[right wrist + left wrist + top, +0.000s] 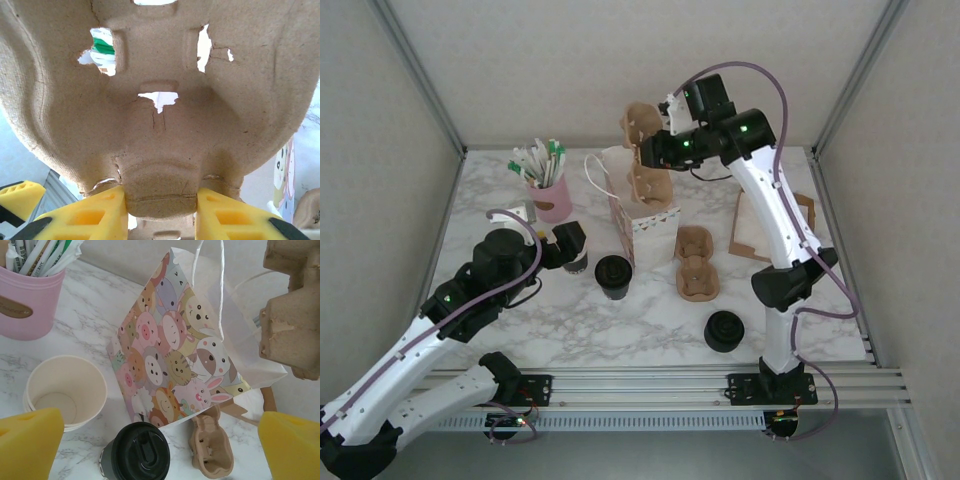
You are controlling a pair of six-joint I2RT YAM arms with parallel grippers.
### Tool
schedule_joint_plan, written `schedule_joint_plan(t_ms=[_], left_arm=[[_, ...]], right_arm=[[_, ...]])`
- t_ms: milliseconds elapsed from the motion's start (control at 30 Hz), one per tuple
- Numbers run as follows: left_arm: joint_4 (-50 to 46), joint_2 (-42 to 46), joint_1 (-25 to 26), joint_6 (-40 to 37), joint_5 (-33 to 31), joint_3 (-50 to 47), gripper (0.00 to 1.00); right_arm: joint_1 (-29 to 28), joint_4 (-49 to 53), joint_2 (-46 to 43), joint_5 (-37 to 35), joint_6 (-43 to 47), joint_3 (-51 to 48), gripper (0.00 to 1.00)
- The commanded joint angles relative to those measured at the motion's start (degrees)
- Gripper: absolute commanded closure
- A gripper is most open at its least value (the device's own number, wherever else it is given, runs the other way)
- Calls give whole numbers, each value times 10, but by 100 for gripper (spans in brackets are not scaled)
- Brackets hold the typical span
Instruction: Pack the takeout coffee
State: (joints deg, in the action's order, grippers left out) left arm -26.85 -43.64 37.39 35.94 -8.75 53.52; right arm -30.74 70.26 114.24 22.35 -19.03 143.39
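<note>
The takeout coffee (613, 275), a dark paper cup with a round black lid, stands on the marble table just left of the animal-print paper bag (642, 215). In the left wrist view the coffee (136, 452) sits low between my yellow fingers (30, 440), slightly ahead of them. My left gripper (572, 252) (161, 442) is open and holds nothing. My right gripper (657, 152) (160, 212) is shut on a brown pulp cup carrier (648, 180) (160, 100), held up over the open top of the bag (190, 355).
A lidless cream cup (65, 392) stands left of the coffee, under my left gripper. A second pulp carrier (697, 262) lies right of the bag. A stack of black lids (724, 331) sits near the front. A pink holder of sticks (550, 195) stands behind.
</note>
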Motion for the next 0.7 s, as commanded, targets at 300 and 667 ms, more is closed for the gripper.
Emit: schedule_joint_plan(t_ms=[300,667], left_arm=[[7,-1,-19,-14,16,-12,0],[12,-1,-28,-15,26,-15,0]], right_arm=[[-11,-19,41,9,11,37,66],[-14,-11,68,-10,23,41,67]])
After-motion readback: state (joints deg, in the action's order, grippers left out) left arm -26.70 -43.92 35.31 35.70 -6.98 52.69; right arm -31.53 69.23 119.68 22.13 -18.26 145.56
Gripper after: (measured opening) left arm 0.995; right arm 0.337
